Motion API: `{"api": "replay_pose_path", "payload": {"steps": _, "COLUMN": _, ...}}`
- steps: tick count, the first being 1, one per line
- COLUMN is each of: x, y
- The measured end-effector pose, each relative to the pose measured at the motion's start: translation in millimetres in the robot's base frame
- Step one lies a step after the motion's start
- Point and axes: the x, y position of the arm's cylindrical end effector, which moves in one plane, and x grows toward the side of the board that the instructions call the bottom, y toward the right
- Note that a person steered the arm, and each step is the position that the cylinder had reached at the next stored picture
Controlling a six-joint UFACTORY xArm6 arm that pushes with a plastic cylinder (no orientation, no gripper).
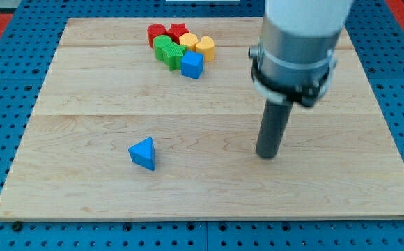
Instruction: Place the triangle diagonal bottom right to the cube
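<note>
A blue triangle block (143, 153) lies alone on the wooden board at the view's lower left of centre. A blue cube (192, 65) sits near the view's top, at the lower right edge of a tight cluster of blocks. My tip (267, 156) rests on the board at the view's right of centre, far to the right of the triangle at about the same height in the view, and well below and right of the cube. It touches no block.
The cluster by the cube holds two red blocks (167, 32), two green blocks (168, 50) and two yellow blocks (198, 44), one of them heart-shaped. The wooden board (83, 104) lies on a blue perforated table (0, 84).
</note>
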Motion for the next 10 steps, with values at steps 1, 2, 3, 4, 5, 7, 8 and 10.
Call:
{"api": "replay_pose_path", "payload": {"steps": 1, "x": 27, "y": -58}}
{"api": "replay_pose_path", "payload": {"steps": 2, "x": 32, "y": -122}}
{"api": "replay_pose_path", "payload": {"steps": 3, "x": 19, "y": -180}}
{"api": "replay_pose_path", "payload": {"steps": 4, "x": -9, "y": -177}}
{"api": "replay_pose_path", "payload": {"steps": 5, "x": -47, "y": -125}}
{"api": "replay_pose_path", "payload": {"steps": 7, "x": -136, "y": -108}}
{"api": "replay_pose_path", "payload": {"steps": 8, "x": -138, "y": -79}}
{"api": "replay_pose_path", "payload": {"steps": 10, "x": -162, "y": -44}}
